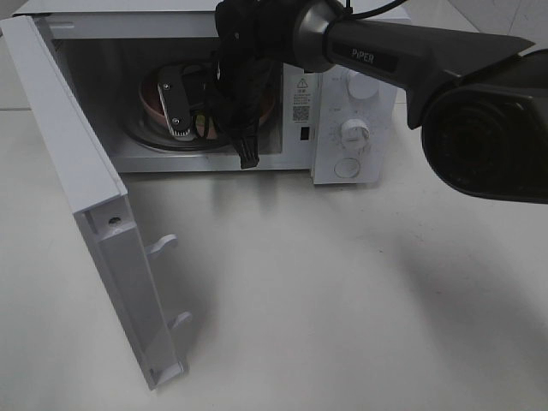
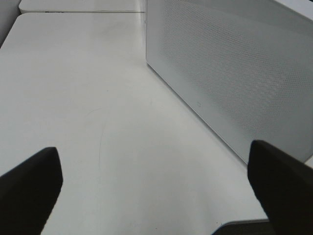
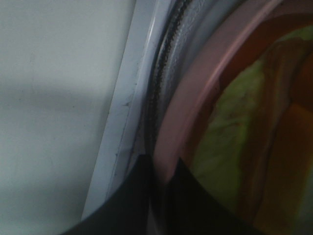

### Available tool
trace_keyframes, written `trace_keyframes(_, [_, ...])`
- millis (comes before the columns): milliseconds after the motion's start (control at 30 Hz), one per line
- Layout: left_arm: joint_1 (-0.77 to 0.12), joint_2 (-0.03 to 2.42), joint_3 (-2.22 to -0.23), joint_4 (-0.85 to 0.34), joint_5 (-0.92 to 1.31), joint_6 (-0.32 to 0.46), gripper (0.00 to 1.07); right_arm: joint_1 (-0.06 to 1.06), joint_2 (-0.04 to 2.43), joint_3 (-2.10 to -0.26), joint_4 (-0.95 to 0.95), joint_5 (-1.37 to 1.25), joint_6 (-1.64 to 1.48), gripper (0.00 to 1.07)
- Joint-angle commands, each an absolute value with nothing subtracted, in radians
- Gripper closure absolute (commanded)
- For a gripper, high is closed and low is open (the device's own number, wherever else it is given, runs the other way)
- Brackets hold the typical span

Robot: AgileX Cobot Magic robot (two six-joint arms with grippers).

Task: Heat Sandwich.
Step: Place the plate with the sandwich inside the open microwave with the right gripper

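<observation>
Inside the microwave [image 1: 330, 103] on the white table [image 1: 342, 300], right claw [image 3: 160, 169] pinches the pink plate [image 3: 195, 98]; left claw [image 2: 152, 147], wrist-view only, gapes.

The dark two-fingered pincer [image 3: 162, 165] grips a round pink plate [image 3: 195, 93], with one finger on each side of its rim. On the plate lies a sandwich [image 3: 254, 127], its pale yellow-green filling and tan-orange layers blurred. Just outside the plate's edge runs a clear glass turntable [image 3: 164, 58]. Beside that is a white ledge [image 3: 128, 98], then a pale, shadowed flat surface [image 3: 54, 88].
</observation>
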State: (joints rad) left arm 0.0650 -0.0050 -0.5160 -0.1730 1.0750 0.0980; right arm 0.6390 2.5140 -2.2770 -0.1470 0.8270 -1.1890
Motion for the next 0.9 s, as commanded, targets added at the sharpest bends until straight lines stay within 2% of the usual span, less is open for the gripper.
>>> trace_keyframes(33, [0.06, -0.024, -0.514, -0.174, 1.071, 0.091, 0.09, 0.639, 2.504, -2.292, -0.153, 0.797, -1.177, 0.98])
trace_keyframes(333, [0.06, -0.024, -0.514, -0.174, 1.071, 0.091, 0.09, 0.639, 2.504, -2.291, -0.142, 0.797, -1.163, 0.83])
trace_keyframes(400, [0.06, -0.024, -0.514, -0.174, 1.071, 0.091, 0.09, 0.639, 2.504, -2.284, -0.13, 0.795, -1.162, 0.73])
trace_keyframes(633, [0.06, -0.024, -0.514, -0.174, 1.071, 0.091, 0.09, 0.639, 2.504, -2.284, -0.123, 0.798, -1.145, 0.56])
trace_keyframes(667, [0.06, -0.024, -0.514, -0.174, 1.071, 0.091, 0.09, 0.639, 2.504, -2.284, -0.123, 0.798, -1.145, 0.56])
trace_keyframes(767, [0.06, -0.024, -0.514, -0.174, 1.071, 0.091, 0.09, 0.639, 2.504, -2.284, -0.112, 0.797, -1.123, 0.46])
trace_keyframes(800, [0.06, -0.024, -0.514, -0.174, 1.071, 0.091, 0.09, 0.639, 2.504, -2.284, -0.112, 0.797, -1.123, 0.46])
trace_keyframes(900, [0.06, -0.024, -0.514, -0.174, 1.071, 0.091, 0.09, 0.639, 2.504, -2.284, -0.079, 0.787, -1.123, 0.36])
